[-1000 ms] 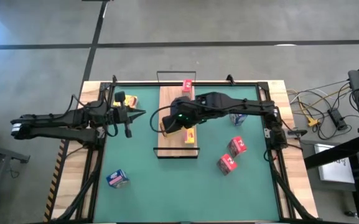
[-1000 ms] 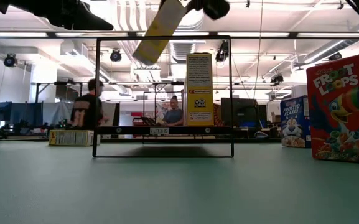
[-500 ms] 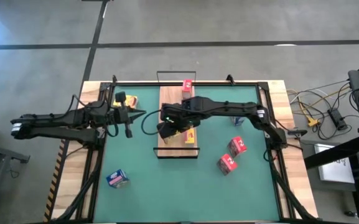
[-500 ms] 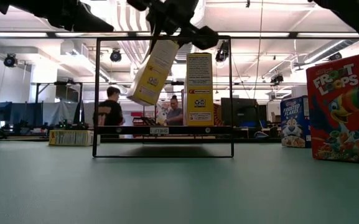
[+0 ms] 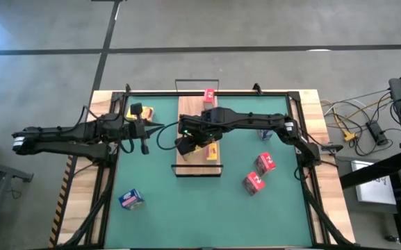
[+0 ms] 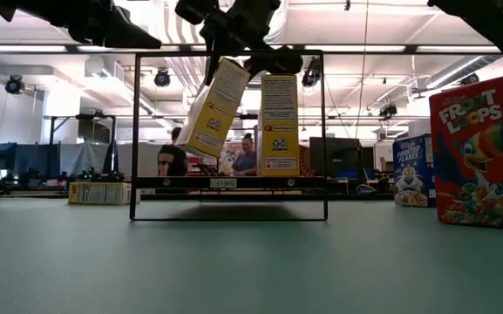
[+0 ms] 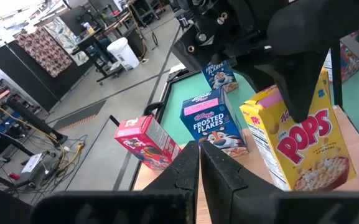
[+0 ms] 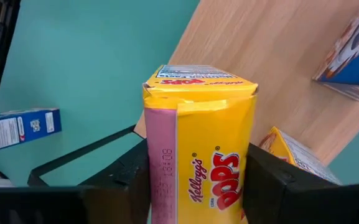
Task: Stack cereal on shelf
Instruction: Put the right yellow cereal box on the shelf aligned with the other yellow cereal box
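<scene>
The right gripper [image 6: 242, 35] pinches a tilted yellow cereal box [image 6: 213, 106] above the shelf [image 5: 199, 135], near its front end. Released askew, it could topple there (or knock the yellow box [image 6: 279, 125] standing to its right). The left gripper [image 5: 151, 126], fingers pressed together, waits beside the shelf's left edge.

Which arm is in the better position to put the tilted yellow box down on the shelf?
The right: its gripper already holds the yellow box above the shelf. The left gripper waits beside it.
</scene>
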Available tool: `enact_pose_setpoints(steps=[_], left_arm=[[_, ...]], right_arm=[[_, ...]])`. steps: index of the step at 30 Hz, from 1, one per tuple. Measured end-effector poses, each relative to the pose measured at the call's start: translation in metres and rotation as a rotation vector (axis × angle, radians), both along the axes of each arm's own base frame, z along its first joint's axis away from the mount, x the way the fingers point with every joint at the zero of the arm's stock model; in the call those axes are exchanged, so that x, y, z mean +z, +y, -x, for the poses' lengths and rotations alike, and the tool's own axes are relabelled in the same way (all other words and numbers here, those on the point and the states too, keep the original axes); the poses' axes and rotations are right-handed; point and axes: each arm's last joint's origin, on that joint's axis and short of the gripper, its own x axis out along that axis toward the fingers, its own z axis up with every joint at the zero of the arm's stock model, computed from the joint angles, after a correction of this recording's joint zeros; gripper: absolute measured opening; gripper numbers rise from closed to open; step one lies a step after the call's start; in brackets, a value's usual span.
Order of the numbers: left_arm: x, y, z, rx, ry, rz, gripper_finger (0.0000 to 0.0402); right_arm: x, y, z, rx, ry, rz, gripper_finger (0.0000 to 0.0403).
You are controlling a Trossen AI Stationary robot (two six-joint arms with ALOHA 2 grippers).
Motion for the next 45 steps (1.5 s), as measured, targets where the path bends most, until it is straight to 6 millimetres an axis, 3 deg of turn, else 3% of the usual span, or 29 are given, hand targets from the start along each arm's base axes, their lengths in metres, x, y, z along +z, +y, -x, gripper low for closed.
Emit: enact_pose_setpoints(steps=[14, 21, 26, 29, 33, 40, 45], left_arm=[[-0.002, 0.0, -0.002, -0.001, 0.017, 0.002, 0.0], [-0.005, 0.0, -0.005, -0.001, 0.035, 0.003, 0.0], [-0.005, 0.0, -0.006, 0.001, 0.033, 0.011, 0.0], [-0.004, 0.0, -0.007, 0.008, 0.011, 0.04, 0.0], [0.001, 0.0, -0.009, 0.014, -0.051, 0.139, 0.0], [0.009, -0.001, -0.014, -0.02, -0.121, 0.287, 0.0], [0.008, -0.002, -0.022, -0.079, -0.128, 0.34, 0.0]], right_arm=[[0.001, 0.0, 0.0, 0.015, -0.004, -0.002, 0.0244], [0.028, -0.002, 0.016, 0.089, -0.055, 0.014, 0.0247], [0.052, -0.005, 0.04, 0.376, -0.063, 0.186, 0.0247], [0.061, 0.001, 0.053, 0.618, -0.038, 0.305, 0.0244], [0.064, 0.012, 0.06, 0.816, -0.062, 0.392, 0.0235], [0.052, 0.018, 0.076, 1.004, -0.166, 0.47, 0.0219], [0.032, 0.018, 0.104, 0.992, -0.253, 0.525, 0.0212]])
